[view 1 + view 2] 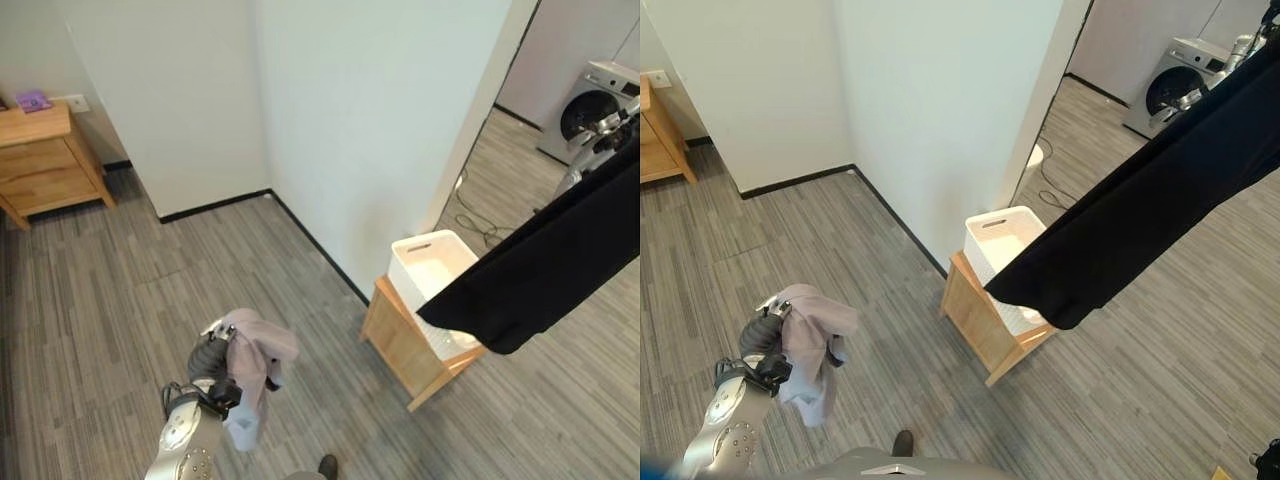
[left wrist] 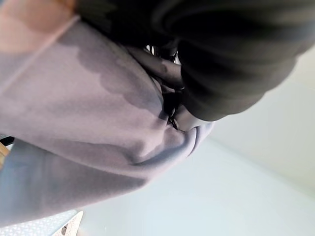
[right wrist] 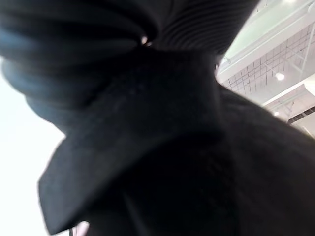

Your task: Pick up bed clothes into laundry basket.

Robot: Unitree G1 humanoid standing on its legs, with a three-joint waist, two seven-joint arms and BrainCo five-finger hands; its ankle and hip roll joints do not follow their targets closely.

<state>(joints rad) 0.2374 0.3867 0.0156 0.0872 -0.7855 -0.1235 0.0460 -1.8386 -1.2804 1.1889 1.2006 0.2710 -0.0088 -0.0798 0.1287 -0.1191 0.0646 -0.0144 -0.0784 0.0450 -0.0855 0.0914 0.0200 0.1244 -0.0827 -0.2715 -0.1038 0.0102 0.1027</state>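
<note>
Showing even, soft indoor light across the pale white wall (image 1: 380, 120) and the grey striped plank floor (image 1: 120, 290), with only faint shadows. Blurring heavily up close on the black hanging cloth (image 3: 187, 162) and the lilac-grey crumpled garment (image 2: 83, 123).

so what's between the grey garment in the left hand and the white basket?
Bare wood-look floor, in both eye views: nothing between the grey garment and the white basket on its wooden stand.

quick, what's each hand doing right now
Left hand: shut on the lilac garment.
Right hand: carries the black garment, shut on it.
</note>
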